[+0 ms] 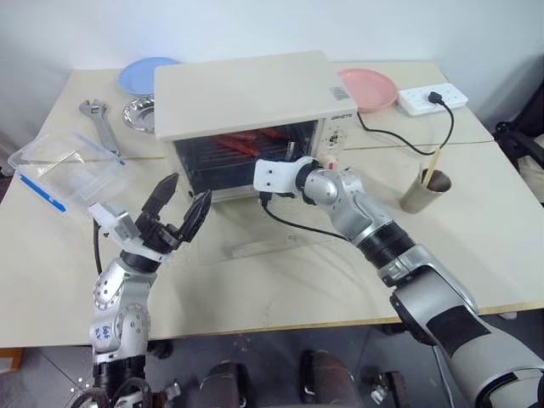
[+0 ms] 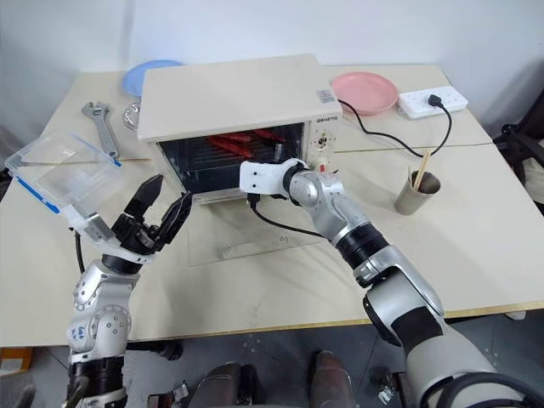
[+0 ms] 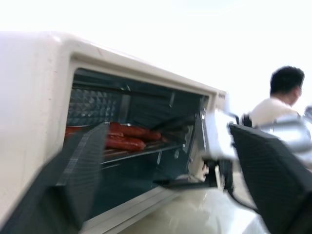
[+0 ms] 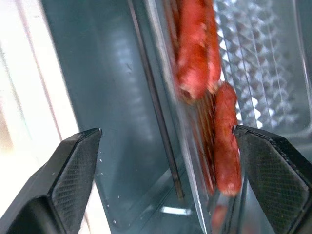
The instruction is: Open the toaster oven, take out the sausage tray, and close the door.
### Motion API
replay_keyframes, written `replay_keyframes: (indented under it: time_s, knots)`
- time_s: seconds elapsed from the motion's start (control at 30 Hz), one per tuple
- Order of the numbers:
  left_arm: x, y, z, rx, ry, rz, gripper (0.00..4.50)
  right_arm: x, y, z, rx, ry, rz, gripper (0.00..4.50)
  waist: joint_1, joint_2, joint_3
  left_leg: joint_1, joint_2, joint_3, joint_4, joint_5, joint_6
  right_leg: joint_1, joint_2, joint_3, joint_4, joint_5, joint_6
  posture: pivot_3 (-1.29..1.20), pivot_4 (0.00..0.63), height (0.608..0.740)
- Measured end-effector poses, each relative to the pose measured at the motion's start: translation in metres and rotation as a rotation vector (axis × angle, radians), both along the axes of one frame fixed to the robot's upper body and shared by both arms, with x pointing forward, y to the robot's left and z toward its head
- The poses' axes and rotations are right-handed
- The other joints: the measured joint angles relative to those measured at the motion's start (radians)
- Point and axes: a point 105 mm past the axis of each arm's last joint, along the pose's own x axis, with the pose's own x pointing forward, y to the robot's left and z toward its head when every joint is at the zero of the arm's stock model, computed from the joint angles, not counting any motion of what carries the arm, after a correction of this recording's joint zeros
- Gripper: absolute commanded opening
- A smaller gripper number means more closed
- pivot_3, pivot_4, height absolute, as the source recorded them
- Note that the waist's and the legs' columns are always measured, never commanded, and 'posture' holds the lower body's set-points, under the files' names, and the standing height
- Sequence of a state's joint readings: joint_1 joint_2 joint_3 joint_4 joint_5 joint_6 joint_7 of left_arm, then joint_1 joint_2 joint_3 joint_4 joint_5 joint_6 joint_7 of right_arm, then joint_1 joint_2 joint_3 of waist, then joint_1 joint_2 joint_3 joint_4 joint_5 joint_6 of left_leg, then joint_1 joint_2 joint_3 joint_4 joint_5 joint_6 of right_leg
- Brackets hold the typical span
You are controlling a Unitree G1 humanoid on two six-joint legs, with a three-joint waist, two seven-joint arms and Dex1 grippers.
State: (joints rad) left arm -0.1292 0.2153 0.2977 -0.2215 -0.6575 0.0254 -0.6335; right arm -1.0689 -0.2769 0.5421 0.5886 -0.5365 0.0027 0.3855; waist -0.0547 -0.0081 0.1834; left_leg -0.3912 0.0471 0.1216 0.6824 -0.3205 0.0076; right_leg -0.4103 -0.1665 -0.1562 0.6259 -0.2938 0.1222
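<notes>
1. The door [image 2: 246, 242] of the toaster oven [image 2: 229, 98] is already down, lying flat on the worktop [image 2: 476, 221] in front of the open cavity, so step 1 looks done.
2. The sausage tray [image 4: 195, 146] sits inside the oven on its rack level, carrying red sausages [image 4: 195, 48]; taking it out and shutting the door remain.
3. The right gripper [image 4: 168, 161] is at the oven mouth with its fingers spread wide and empty, the tray edge between them but not gripped.
4. The left gripper [image 1: 183, 212] hovers off the door's left corner, fingers wide apart and holding nothing.
5. Materials:
   - The oven is a cream-white box with a smooth top, and a dimpled shiny back wall inside.
   - The door is clear glass, so the worktop shows through it.
   - The tray is thin, shallow, bright metal with a wire rack.
   - The sausages are glossy, rounded cylinders.
6. A black cord [image 1: 408, 140] runs from the oven to a white power strip [image 1: 433, 99].
</notes>
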Motion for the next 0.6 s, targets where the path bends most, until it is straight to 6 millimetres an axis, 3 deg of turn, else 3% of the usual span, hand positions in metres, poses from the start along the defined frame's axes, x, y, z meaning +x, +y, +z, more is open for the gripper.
replay_keyframes:
  time_s: [0.33, 0.6]
  knots:
    - [-0.011, 0.004, -0.004, -0.031, 0.045, 0.022, 4.48, 0.005, 0.009, 0.0, -0.017, -0.012, -0.003, 4.5, 0.0, 0.0, 0.0, 0.001, 0.0, 0.0, 0.0, 0.0, 0.0, 0.001, 0.0, 0.0, 0.0, 0.0, 0.0, 0.0, 0.15, 0.74]
    - [-0.011, 0.02, -0.024, -0.043, 0.206, 0.116, 4.5, 0.01, 0.006, -0.004, -0.059, -0.042, -0.052, 1.85, 0.0, 0.0, 0.0, 0.0, 0.001, 0.0, 0.0, 0.0, 0.0, 0.0, 0.0, 0.0, 0.0, 0.0, 0.0, 0.0, 0.15, 0.74]
